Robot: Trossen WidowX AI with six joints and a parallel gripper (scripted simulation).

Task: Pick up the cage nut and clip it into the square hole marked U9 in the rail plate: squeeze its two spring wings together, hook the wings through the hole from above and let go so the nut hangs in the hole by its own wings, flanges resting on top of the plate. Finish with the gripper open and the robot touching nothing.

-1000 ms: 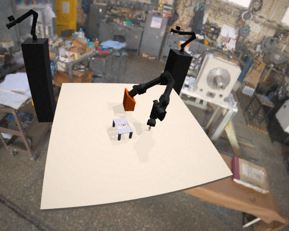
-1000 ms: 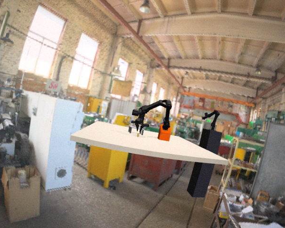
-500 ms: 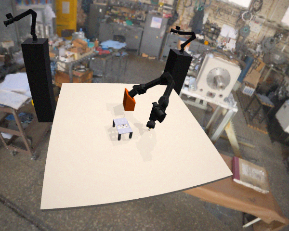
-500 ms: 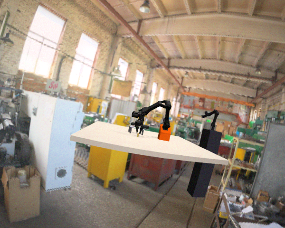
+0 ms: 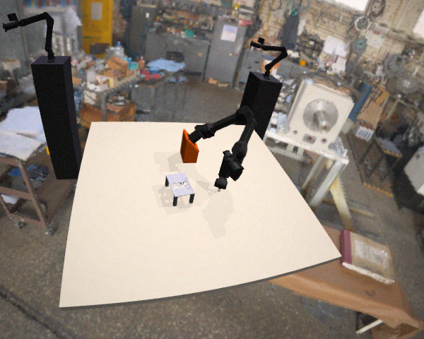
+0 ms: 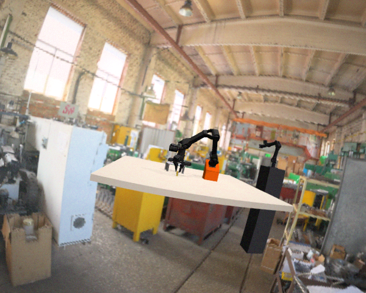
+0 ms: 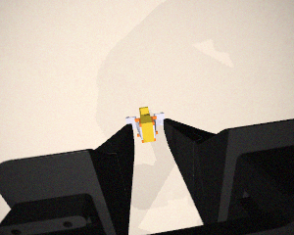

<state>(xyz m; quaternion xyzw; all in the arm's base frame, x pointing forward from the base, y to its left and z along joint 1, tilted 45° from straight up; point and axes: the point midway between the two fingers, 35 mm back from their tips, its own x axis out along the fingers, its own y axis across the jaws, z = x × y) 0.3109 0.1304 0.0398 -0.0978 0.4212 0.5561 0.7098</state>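
I'm lining up the pick: jaws (image 5: 219, 188) (image 6: 177, 168) standing narrow, holding nothing, nut (image 5: 219, 189) (image 6: 177, 173) (image 7: 147, 128) sitting between the tips. Next needs centring, then squeezing the wings.

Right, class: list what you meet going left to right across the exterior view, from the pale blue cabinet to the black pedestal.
Pale blue cabinet → yellow cabinet → gripper → orange block → black pedestal.

In the top view, the rail plate (image 5: 183, 190) stands on the table (image 5: 139, 255) (image 6: 189, 189) near the frame's centre. The cage nut (image 5: 219, 189) (image 7: 147, 129) lies to its right, below the gripper (image 5: 219, 188) (image 6: 177, 171) (image 7: 148, 126).
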